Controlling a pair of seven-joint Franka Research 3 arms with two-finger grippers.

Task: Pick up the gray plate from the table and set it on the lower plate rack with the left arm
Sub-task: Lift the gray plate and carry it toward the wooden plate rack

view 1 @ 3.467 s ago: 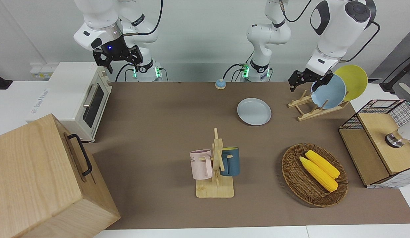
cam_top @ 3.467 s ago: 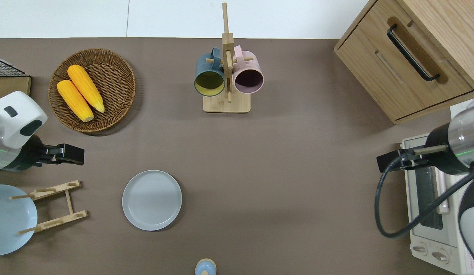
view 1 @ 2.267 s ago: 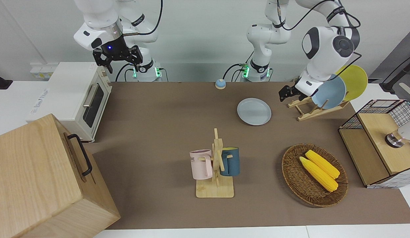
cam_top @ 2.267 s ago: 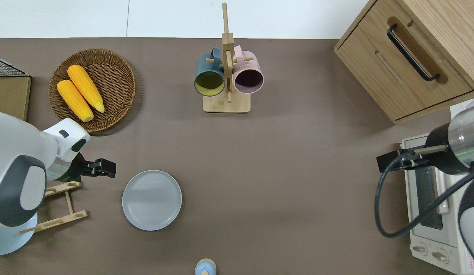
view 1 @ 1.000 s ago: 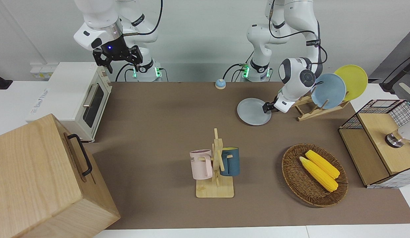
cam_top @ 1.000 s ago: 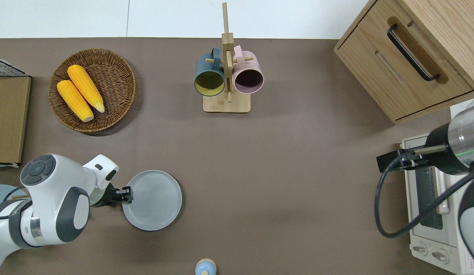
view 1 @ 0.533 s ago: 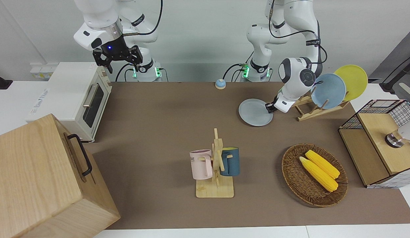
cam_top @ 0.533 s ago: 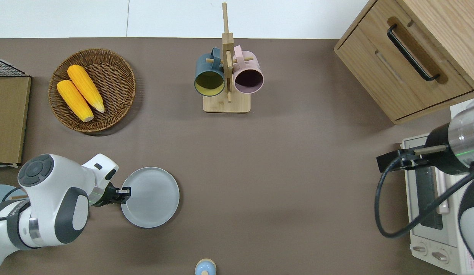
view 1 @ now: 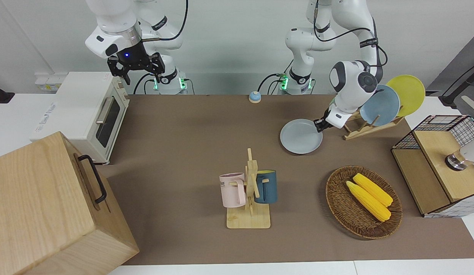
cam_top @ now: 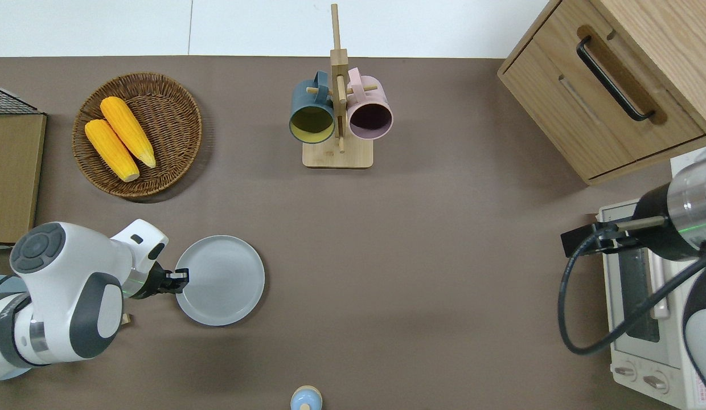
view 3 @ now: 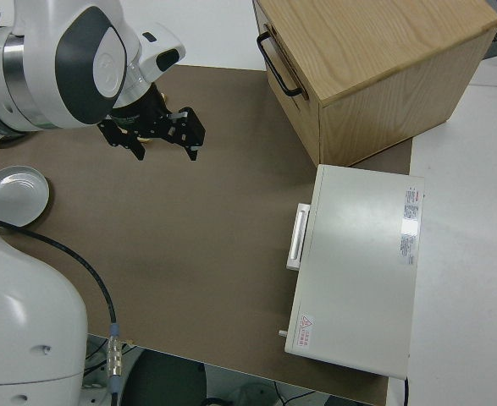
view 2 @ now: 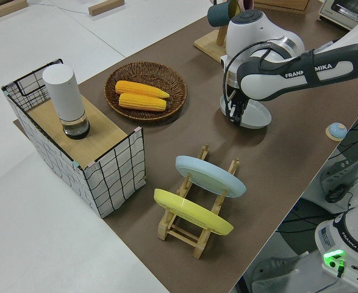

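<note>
While the left gripper (cam_top: 181,279) clamps the gray plate (cam_top: 220,280) by its rim, two corn cobs (cam_top: 119,138) lie in the wicker basket (cam_top: 179,111); the right arm is parked.

The right gripper (view 3: 157,135) hangs above the brown table (view 3: 197,245), its black fingers (view 3: 189,135) spread apart with nothing between them. A white toaster oven (view 3: 358,271) sits beside a wooden cabinet (view 3: 375,68). The gray plate (view 3: 15,194) peeks in at the frame's edge.

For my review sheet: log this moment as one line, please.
stage: lifting | left pincer: shut on gray plate rim | lower plate rack: near slots free | right arm: parked
</note>
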